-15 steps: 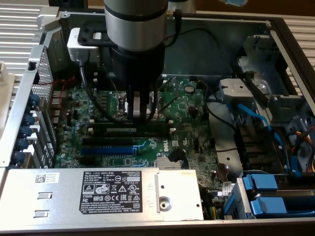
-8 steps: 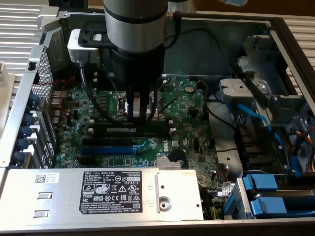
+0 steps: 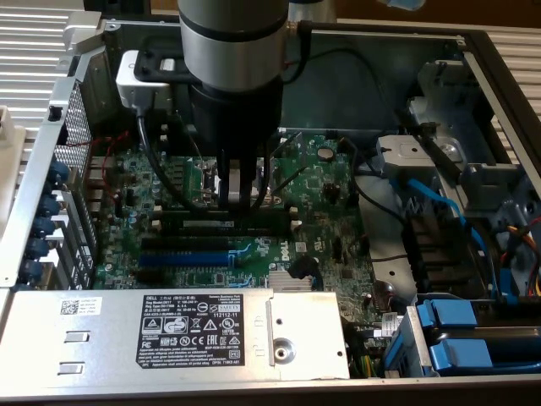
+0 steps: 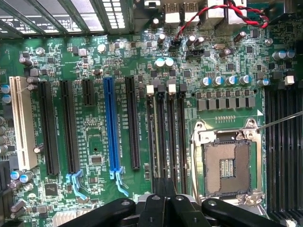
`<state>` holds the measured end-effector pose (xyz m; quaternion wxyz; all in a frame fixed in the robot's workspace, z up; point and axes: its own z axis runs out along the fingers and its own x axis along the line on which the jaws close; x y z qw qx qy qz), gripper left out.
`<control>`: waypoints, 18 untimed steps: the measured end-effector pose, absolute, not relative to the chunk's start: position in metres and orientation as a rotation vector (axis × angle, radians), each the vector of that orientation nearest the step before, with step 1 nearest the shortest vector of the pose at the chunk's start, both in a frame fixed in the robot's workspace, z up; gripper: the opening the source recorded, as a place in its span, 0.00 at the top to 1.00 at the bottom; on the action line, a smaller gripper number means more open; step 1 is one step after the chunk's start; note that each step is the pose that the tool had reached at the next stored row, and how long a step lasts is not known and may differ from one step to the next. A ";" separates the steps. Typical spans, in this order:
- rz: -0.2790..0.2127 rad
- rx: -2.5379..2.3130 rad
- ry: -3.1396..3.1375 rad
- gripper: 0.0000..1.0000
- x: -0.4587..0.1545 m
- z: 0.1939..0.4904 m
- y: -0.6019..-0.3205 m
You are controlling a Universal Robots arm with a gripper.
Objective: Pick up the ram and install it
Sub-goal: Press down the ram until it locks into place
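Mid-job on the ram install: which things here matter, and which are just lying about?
Job: gripper, shut, over the black memory slots.
Lying about: blue expansion slot, empty processor socket, white slot, power supply box, red and black wires.

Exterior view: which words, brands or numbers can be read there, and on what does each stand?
"DELL": black label on the power supply.
"DELL": white logo on the motherboard, near the blue slot.
Other print on the black label and on the white sticker: too small to read.

One blue expansion slot (image 4: 111,127), one white slot (image 4: 21,124), one CPU socket (image 4: 227,163).
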<state>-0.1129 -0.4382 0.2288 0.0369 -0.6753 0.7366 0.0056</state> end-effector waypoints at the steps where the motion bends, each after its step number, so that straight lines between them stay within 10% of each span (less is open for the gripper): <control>1: 0.018 -2.073 2.261 0.89 -0.113 0.229 -0.438; 18: 0.023 -2.075 2.264 0.89 -0.113 0.229 -0.440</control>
